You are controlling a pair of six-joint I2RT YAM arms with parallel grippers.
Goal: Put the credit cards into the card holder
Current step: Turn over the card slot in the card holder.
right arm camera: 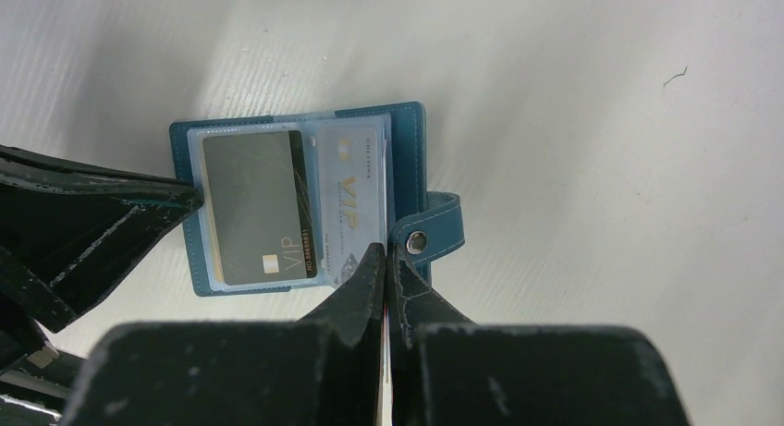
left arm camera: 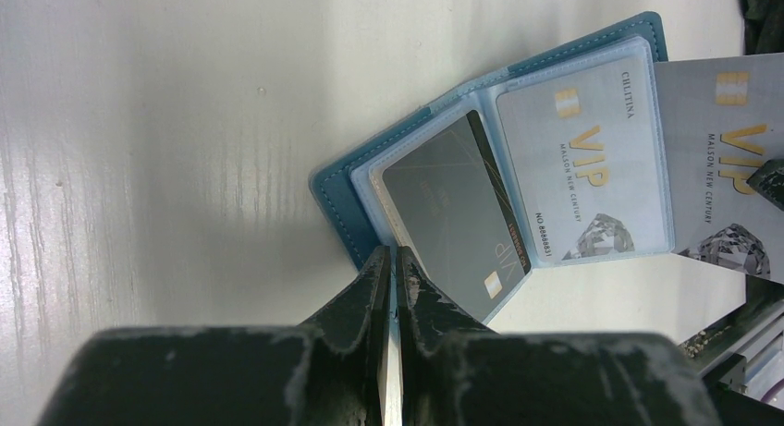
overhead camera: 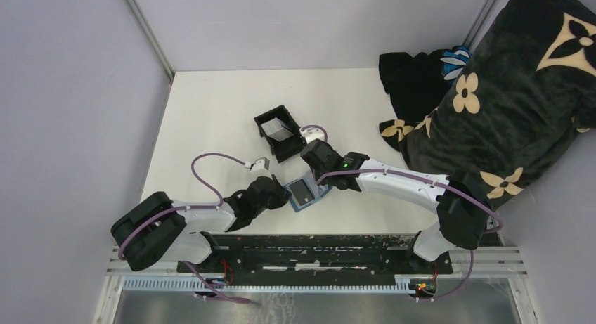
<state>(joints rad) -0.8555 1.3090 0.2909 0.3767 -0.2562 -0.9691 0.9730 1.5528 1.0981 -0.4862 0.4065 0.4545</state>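
Left end effector pinching edge of open holder. Right end effector clamped on card, holder pocket just ahead of fingertips.

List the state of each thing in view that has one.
Teal-blue folding card holder: open, snap strap undone.
Left gripper: shut on the holder's edge.
Dark grey card: inside the sleeve by that gripper.
Pale VIP card: inside the other sleeve.
Second pale VIP card: outside the holder, not yet sleeved.
Right gripper: shut on that second card.
Black open-topped box: holds grey cards.
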